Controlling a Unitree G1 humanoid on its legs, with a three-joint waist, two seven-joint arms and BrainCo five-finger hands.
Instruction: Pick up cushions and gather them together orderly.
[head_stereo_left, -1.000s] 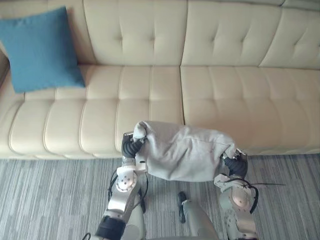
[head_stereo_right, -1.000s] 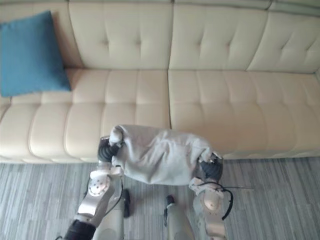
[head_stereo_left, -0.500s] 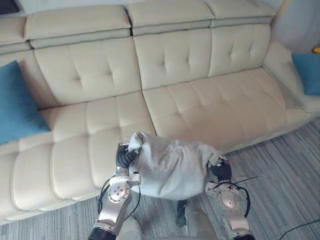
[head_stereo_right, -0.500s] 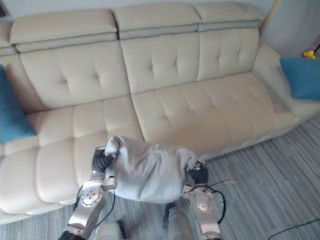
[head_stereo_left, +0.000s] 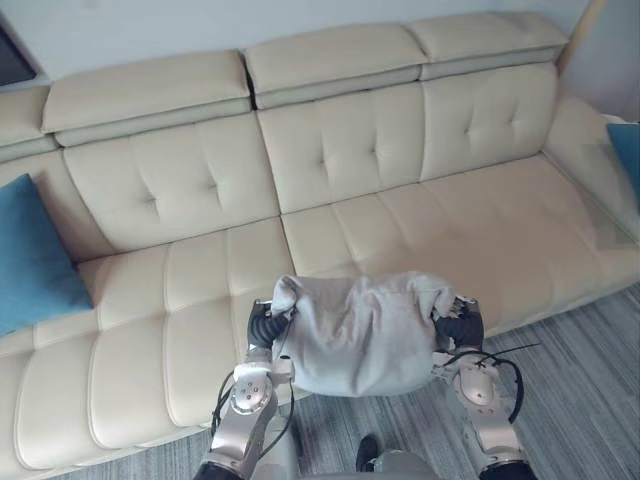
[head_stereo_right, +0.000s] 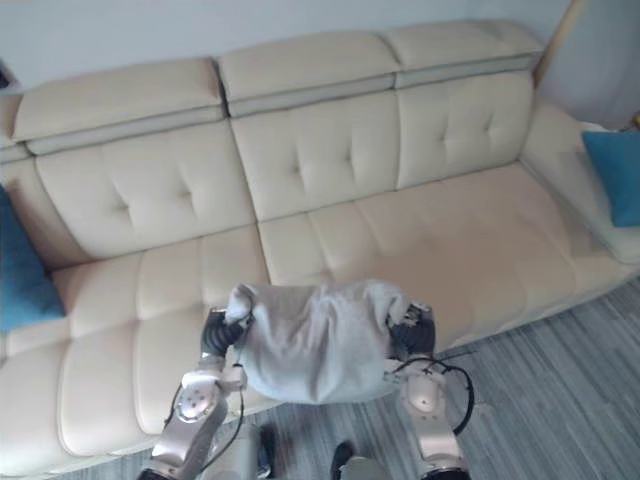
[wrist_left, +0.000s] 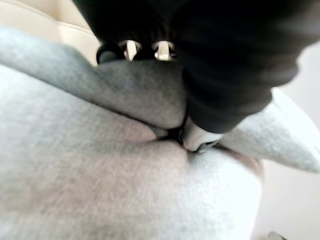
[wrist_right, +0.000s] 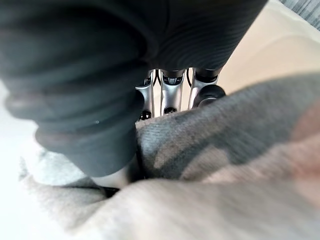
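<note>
A light grey cushion hangs in front of me over the front edge of the cream sofa. My left hand grips its left end and my right hand its right end. In the left wrist view the fingers lie over the grey cloth and the thumb presses into a fold. The right wrist view shows the fingers and thumb pinching the cloth the same way. A blue cushion leans at the sofa's far left. Another blue cushion sits at its far right end.
The sofa's middle seats lie bare beyond the held cushion. Grey striped carpet covers the floor at the right front.
The camera has swung up and sideways, bringing the sofa's backrest into view. The grey cushion stays held in both hands and now sits a little higher against the seat edge.
</note>
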